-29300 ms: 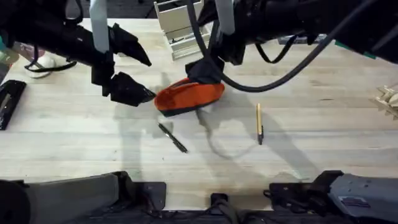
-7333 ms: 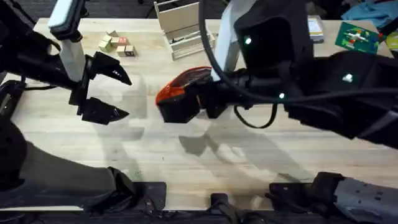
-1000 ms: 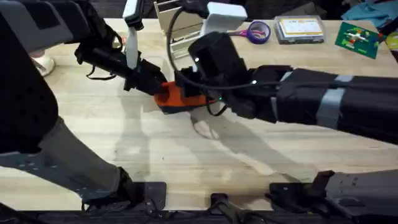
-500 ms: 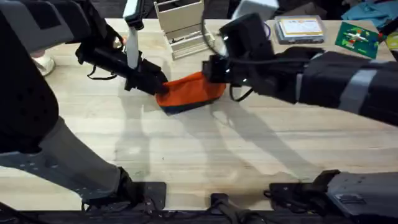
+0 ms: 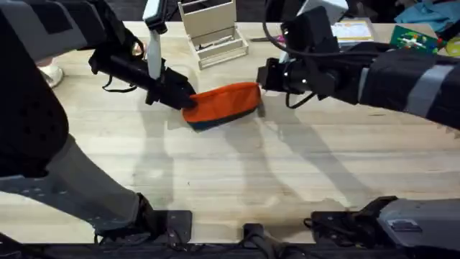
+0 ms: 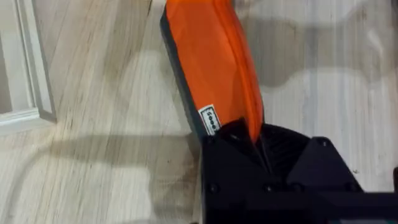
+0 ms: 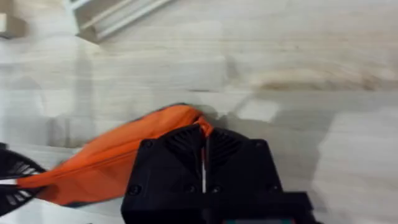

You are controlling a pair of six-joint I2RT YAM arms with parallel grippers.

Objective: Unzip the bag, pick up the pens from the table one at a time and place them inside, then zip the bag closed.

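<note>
The orange bag (image 5: pixel 223 103) lies on the table (image 5: pixel 237 180) with its dark bottom edge toward the front. My left gripper (image 5: pixel 183 99) is shut on the bag's left end. In the left wrist view the bag (image 6: pixel 211 68) stretches away from that gripper (image 6: pixel 252 134). My right gripper (image 5: pixel 260 80) sits at the bag's right end. In the right wrist view its fingers (image 7: pixel 203 134) are pressed together on the tip of the bag (image 7: pixel 106 165), where the zipper ends. The pens are out of view.
A white wooden rack (image 5: pixel 212 29) stands at the back, behind the bag. A clear box (image 5: pixel 352 30) and a green card (image 5: pixel 411 39) lie at the back right. The front half of the table is bare wood.
My right gripper has slid to the right along the top of the bag, from near its left end to its right end. The left gripper has come down and shut on the bag's left end.
</note>
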